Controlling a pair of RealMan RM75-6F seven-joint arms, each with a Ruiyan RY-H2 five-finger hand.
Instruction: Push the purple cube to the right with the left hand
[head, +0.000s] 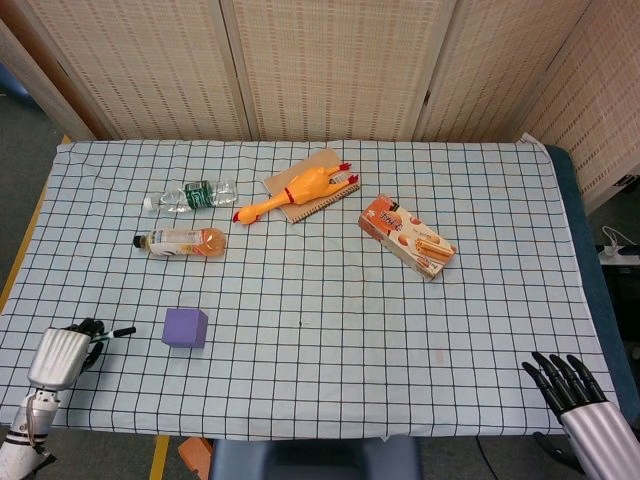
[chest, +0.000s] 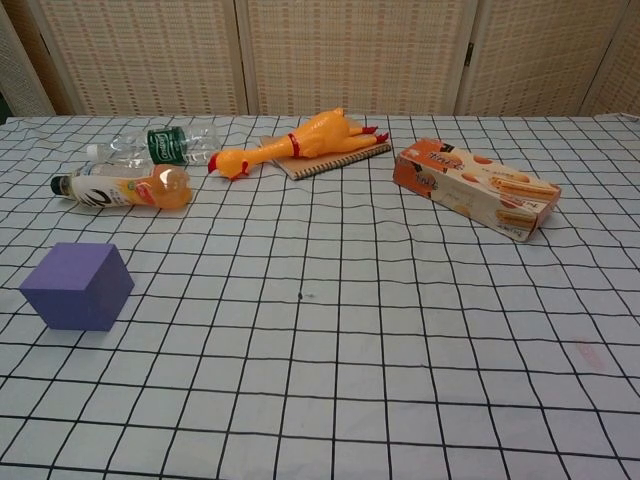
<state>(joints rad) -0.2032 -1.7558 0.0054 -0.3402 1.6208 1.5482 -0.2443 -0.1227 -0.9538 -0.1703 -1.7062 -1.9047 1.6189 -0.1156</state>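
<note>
The purple cube (head: 185, 327) sits on the checked tablecloth near the front left; the chest view shows it at the left (chest: 78, 286). My left hand (head: 62, 354) hovers at the table's front left corner, a gap to the left of the cube. Its dark fingers look curled down, and it holds a marker pointing toward the cube. My right hand (head: 572, 388) hangs off the front right corner with its fingers spread and empty. Neither hand shows in the chest view.
Behind the cube lie an orange drink bottle (head: 182, 241) and a clear water bottle (head: 190, 195). A rubber chicken (head: 297, 191) rests on a notebook (head: 310, 172) at the back centre. A biscuit box (head: 407, 236) lies to the right.
</note>
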